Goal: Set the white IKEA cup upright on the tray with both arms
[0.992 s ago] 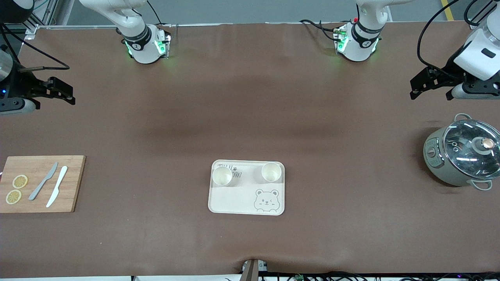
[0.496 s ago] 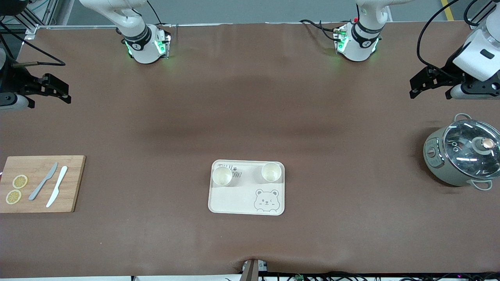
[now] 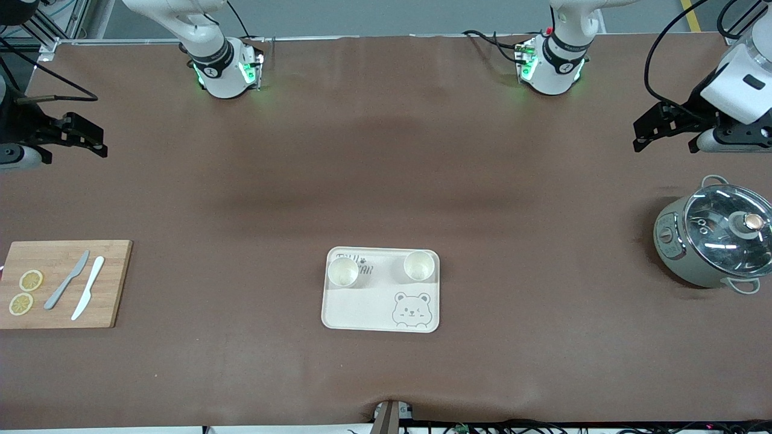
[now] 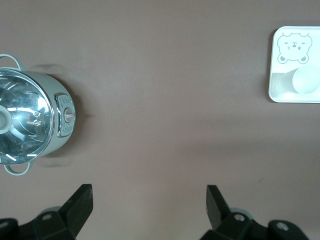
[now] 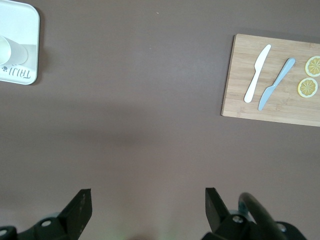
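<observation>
The cream tray [image 3: 362, 310] with the bear drawing lies in the middle of the table, toward the front camera. Two white cups stand upright on it, one [image 3: 342, 272] toward the right arm's end and one [image 3: 419, 266] toward the left arm's end. The left wrist view shows the tray [image 4: 280, 80] and one cup [image 4: 306, 80]; the right wrist view shows the tray's corner [image 5: 27, 50] and the other cup [image 5: 11, 50]. My left gripper [image 3: 643, 136] is open and empty, up over the table's left-arm end. My right gripper [image 3: 90, 141] is open and empty, up over the right-arm end.
A grey-green pot with a glass lid [image 3: 715, 238] stands at the left arm's end, below the left gripper in the front view. A wooden cutting board [image 3: 114, 283] with two knives and two lemon slices lies at the right arm's end.
My right gripper has drawn back toward the right-arm edge of the table. The left gripper has barely shifted. The cups and tray have not moved.
</observation>
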Controlling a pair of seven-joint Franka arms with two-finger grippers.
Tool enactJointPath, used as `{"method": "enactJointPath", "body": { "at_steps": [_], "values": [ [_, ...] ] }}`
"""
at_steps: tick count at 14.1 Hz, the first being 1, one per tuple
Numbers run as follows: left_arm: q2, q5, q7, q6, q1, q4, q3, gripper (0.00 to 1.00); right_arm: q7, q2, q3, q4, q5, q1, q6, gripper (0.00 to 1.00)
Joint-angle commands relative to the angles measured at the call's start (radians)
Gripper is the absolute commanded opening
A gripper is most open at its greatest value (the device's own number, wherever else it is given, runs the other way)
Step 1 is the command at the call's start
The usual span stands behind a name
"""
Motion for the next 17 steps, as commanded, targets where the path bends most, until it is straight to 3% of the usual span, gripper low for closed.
{"method": "enactJointPath", "body": {
  "at_steps": [1, 17],
  "values": [
    [0.0, 0.013, 0.036, -0.013, 0.009, 0.016, -0.008, 1.0, 0.002, 0.001, 0.013, 0.015, -0.002, -0.018, -0.015, 1.0],
    [0.02, 0.005, 0.038, -0.013, 0.004, 0.032, -0.004, 1.0, 0.053, 0.003, 0.013, 0.011, -0.004, -0.02, -0.015, 1.0]
  ]
}}
